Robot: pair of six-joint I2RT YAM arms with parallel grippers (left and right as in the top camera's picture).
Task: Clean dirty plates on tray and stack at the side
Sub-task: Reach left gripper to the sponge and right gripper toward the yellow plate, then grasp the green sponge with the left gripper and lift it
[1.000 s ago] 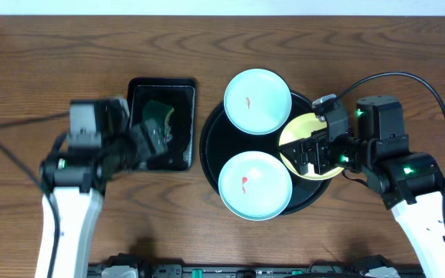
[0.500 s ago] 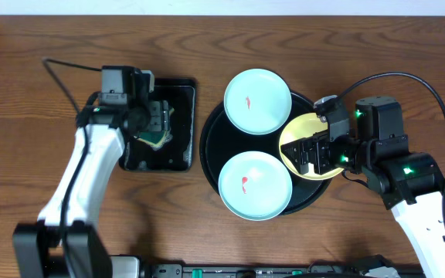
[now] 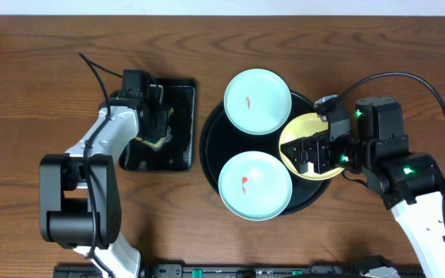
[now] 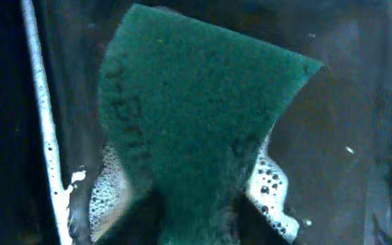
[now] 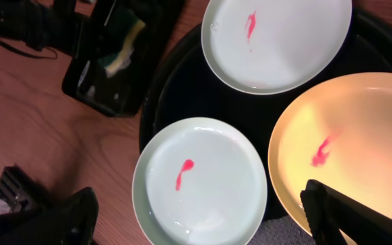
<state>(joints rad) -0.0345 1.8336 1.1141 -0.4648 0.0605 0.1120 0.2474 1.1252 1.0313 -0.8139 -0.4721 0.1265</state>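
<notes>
Three plates lie on the round black tray point(image 3: 206, 147), each with a red smear: a mint one at the back point(image 3: 257, 101), a mint one at the front point(image 3: 255, 184) and a yellow one point(image 3: 297, 131) on the right, partly under my right arm. My right gripper point(image 3: 309, 154) hovers open above them. In the right wrist view its fingers point(image 5: 79, 214) straddle the front mint plate point(image 5: 199, 184), with the yellow plate point(image 5: 359, 136) under the right finger. My left gripper point(image 3: 154, 123) is down in the sponge tray, shut on a green sponge point(image 4: 196, 116).
The rectangular black sponge tray point(image 3: 178, 157) sits left of the round tray, wet with white foam point(image 4: 271, 190) around the sponge. Bare brown wood table point(image 3: 361, 46) lies all round. The right arm's cable point(image 3: 408, 77) arcs over the right side.
My left arm has come down into the sponge tray, and its jaws have closed on the green sponge. The right arm and the plates have not moved.
</notes>
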